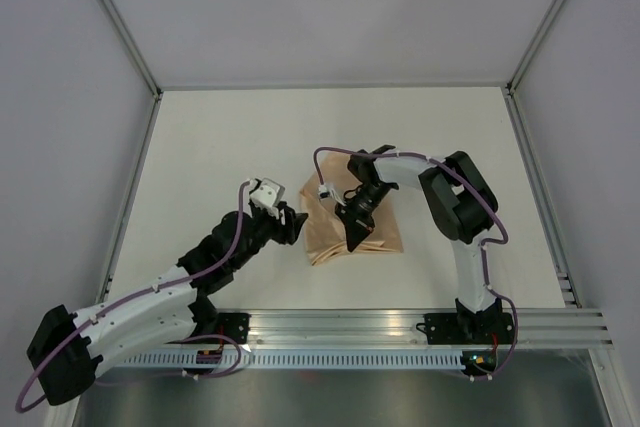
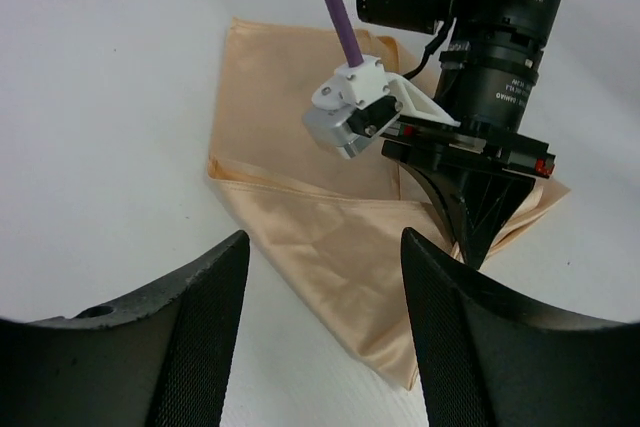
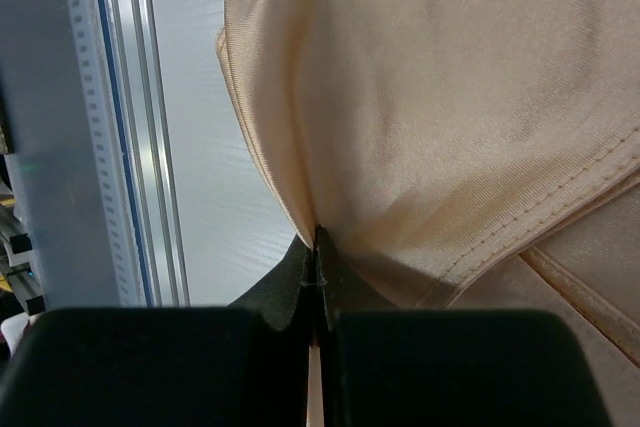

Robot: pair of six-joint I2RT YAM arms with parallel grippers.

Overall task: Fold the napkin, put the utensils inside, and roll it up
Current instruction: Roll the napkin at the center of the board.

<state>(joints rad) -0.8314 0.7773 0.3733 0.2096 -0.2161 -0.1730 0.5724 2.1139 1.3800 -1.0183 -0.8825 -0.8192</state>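
**A:** How does the left arm (image 1: 150, 302) lie?

**B:** From its base at the near left corner it stretches low and diagonally toward the middle of the table (image 1: 230, 137). The left gripper (image 1: 291, 223) has its jaws spread wide and holds nothing. It sits just beside the left edge of the napkin (image 1: 385, 237).

**A:** And the cloth itself?

**B:** It is folded into layers and lies flat mid-table.

**A:** The right arm (image 1: 455, 197)?

**B:** It rises from the near rail (image 1: 400, 325), bends at a high elbow, reaches left and points its wrist down. The right gripper (image 1: 353, 244) is closed tight, its tips on the cloth at a fold. Whether a layer is pinched between them I cannot tell.
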